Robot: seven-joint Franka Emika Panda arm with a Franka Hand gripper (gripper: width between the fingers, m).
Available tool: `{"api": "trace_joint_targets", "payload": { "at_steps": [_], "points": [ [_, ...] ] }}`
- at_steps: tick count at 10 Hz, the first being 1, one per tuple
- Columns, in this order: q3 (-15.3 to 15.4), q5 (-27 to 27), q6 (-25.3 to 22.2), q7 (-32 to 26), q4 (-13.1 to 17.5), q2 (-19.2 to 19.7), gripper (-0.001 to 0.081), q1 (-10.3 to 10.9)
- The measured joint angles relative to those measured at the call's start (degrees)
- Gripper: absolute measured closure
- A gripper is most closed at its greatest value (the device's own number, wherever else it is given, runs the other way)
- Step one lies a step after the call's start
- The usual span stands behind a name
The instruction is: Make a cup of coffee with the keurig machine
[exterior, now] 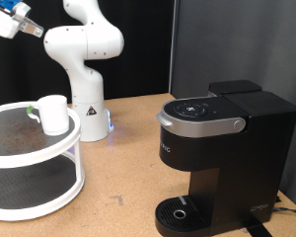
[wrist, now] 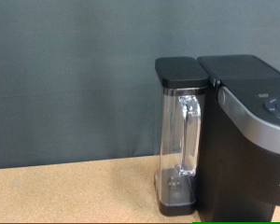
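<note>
The keurig machine (exterior: pixel 219 148) is a black box at the exterior view's right, its grey-silver lid handle (exterior: pixel 197 122) down and its round drip tray (exterior: pixel 178 212) bare. The cup (exterior: pixel 54 114), a small white mug, stands on the top shelf of a round white two-tier rack (exterior: pixel 35 188) at the exterior view's left. My gripper (exterior: pixel 18 22) is high in the exterior view's top left corner, far from both. The wrist view shows the machine (wrist: pixel 247 140) and its clear water tank (wrist: pixel 182 149) side on; no fingers show there.
The white arm base (exterior: pixel 87 109) stands behind the rack. The handle of the cup on the shelf is green. A brown tabletop (exterior: pixel 128 168) lies between rack and machine. A dark curtain hangs behind.
</note>
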Motion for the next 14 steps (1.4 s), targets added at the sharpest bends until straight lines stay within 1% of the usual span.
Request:
{"api": "trace_joint_targets", "payload": {
  "at_steps": [1,4,5,9,11,14],
  "points": [
    [-0.4,-0.4,0.7,0.0,-0.1,0.2,0.0803,-0.4],
    [-2.4,-2.4,3.0,0.6,-1.0,0.6,0.0803,-3.0],
    [-3.1,-3.2,3.8,0.5,-1.3,1.0,0.0803,-3.3],
    [-4.9,-4.3,7.0,-1.7,-2.8,2.3,0.0803,-3.3],
    [-5.8,-6.0,8.5,-3.9,-4.0,2.9,0.0803,-3.3],
    [-6.7,-7.1,14.8,-6.7,-7.5,4.0,0.0803,-3.3]
  ]
}}
